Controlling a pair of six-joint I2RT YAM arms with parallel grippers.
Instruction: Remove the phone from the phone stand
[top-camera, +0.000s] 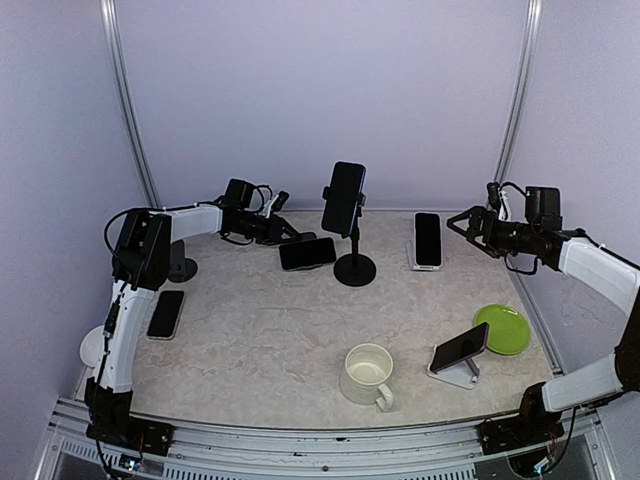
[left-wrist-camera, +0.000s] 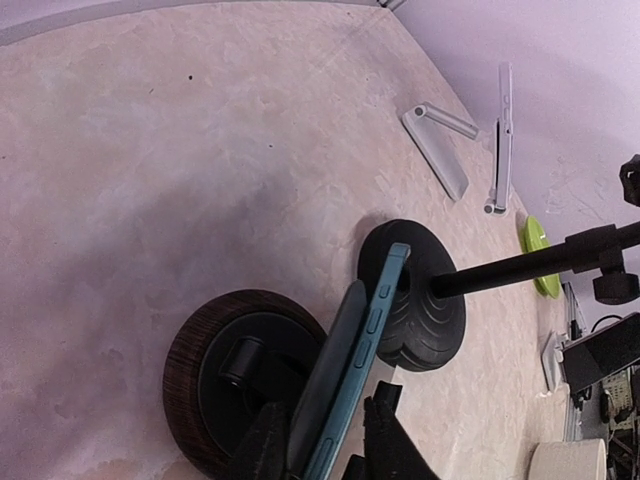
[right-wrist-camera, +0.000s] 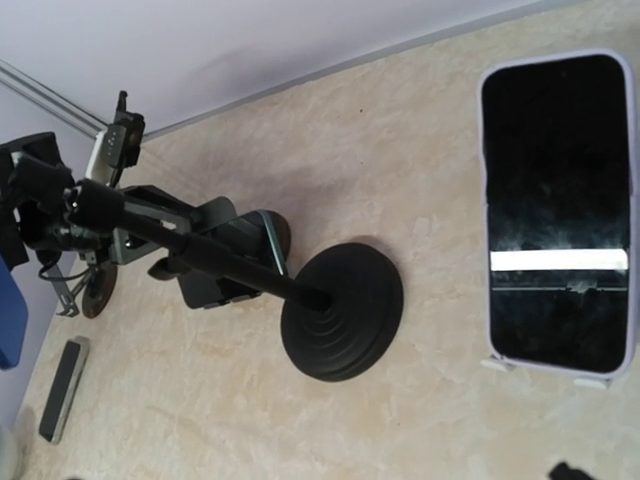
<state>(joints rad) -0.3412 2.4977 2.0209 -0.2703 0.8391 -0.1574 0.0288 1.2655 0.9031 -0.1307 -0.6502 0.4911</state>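
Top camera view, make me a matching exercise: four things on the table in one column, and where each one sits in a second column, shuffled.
Things
1. white mug
2. green plate
3. tall black stand
4. blue-edged phone

Places
A. between the fingers of the left gripper
B. near the front edge of the table, about centre
C. far right, beside the small stand
D. back centre, holding a dark phone up high

Pairs: 1-B, 2-C, 3-D, 4-A
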